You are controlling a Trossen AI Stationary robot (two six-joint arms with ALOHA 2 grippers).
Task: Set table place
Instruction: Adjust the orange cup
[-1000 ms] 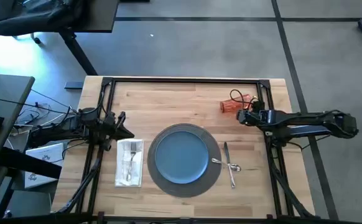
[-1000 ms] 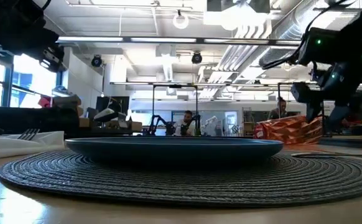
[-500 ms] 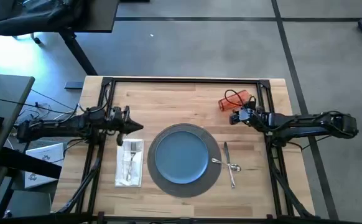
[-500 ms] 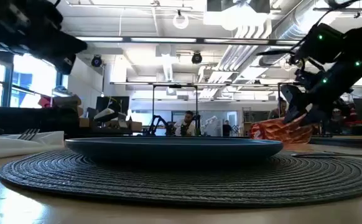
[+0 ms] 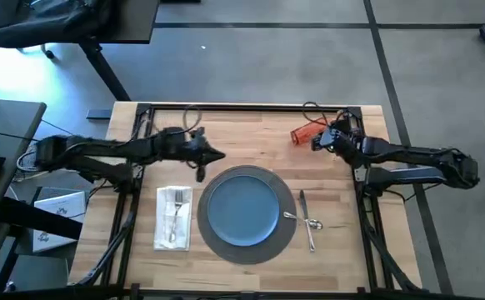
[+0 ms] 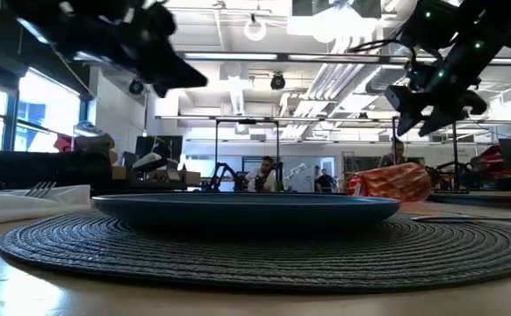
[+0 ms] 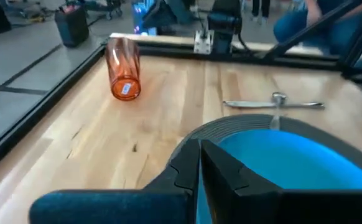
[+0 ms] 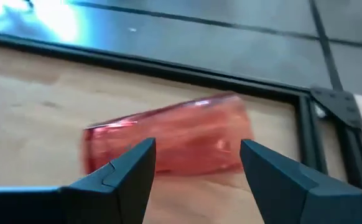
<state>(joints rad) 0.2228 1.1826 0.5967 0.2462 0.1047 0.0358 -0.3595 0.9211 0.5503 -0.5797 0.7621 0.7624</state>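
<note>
The round dark woven place (image 5: 286, 242) lies on the table (image 5: 251, 133) and carries a blue plate (image 5: 242, 208). A white napkin with a fork (image 5: 174, 218) lies to its left. A knife (image 5: 302, 202) and a spoon (image 5: 310, 231) lie to its right. An orange glass (image 5: 303, 133) lies on its side near the far right corner. My right gripper (image 8: 196, 155) stands open just above the glass (image 8: 168, 140), which lies crosswise beyond the fingertips, without touching it. My left gripper (image 7: 199, 163) is shut and empty, above the plate's far left rim (image 7: 255, 134).
The black frame (image 5: 242, 107) edges the table just beyond the glass. Bare wood (image 5: 251, 142) lies between the two grippers, on the far side of the plate. A grey desk (image 5: 1, 125) and cables stand off the table's left.
My left gripper has swept toward the table's right, from beside the napkin to the plate's far left rim. My right gripper has gone up and toward the far edge, over the glass. The glass has shifted slightly toward the table's left.
</note>
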